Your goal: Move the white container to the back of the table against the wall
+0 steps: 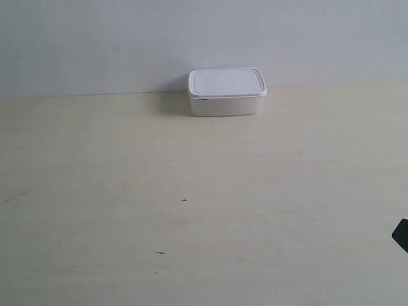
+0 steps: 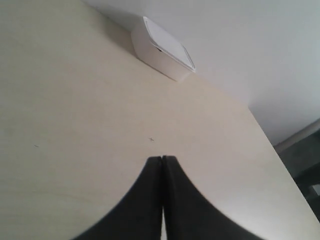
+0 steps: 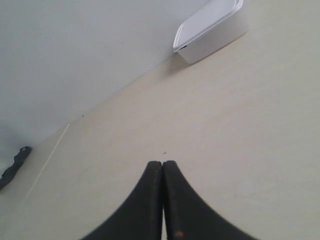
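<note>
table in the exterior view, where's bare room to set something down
Bare: the wide table stretch in front of the white container, and the strips along the wall on either side of it. Taken only at the container itself.

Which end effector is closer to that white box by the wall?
Right, seemingly, but barely: the white container looks slightly larger from the right end effector than from the left end effector; both sit far back from it.

Exterior view high, facing wall (image 1: 95, 38), both wrist views low, sharing white container (image 1: 226, 92)
</note>
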`<act>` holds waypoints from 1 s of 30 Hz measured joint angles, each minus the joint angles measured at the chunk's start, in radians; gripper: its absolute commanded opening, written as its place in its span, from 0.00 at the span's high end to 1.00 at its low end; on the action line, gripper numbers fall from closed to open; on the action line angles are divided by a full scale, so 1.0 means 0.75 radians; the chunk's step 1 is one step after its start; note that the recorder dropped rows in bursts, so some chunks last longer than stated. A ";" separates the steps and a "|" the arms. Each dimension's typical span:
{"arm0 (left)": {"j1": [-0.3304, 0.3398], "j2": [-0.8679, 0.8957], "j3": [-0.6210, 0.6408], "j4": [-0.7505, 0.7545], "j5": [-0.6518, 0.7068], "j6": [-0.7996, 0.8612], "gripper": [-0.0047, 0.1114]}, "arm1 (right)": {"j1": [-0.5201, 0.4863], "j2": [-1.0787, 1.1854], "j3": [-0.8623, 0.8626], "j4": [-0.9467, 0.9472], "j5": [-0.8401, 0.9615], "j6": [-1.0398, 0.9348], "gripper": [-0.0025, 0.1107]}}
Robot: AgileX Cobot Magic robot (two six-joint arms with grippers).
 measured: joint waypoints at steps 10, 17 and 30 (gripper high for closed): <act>0.476 0.000 0.000 0.000 0.000 0.000 0.96 | -0.297 -0.217 0.000 0.000 0.005 0.003 0.98; 0.631 0.000 0.000 0.000 0.000 0.000 0.96 | -0.460 -0.220 0.000 0.000 0.007 0.003 0.98; 0.634 0.000 0.000 0.000 0.000 0.000 0.96 | -0.463 -0.220 0.000 0.000 0.010 0.003 0.98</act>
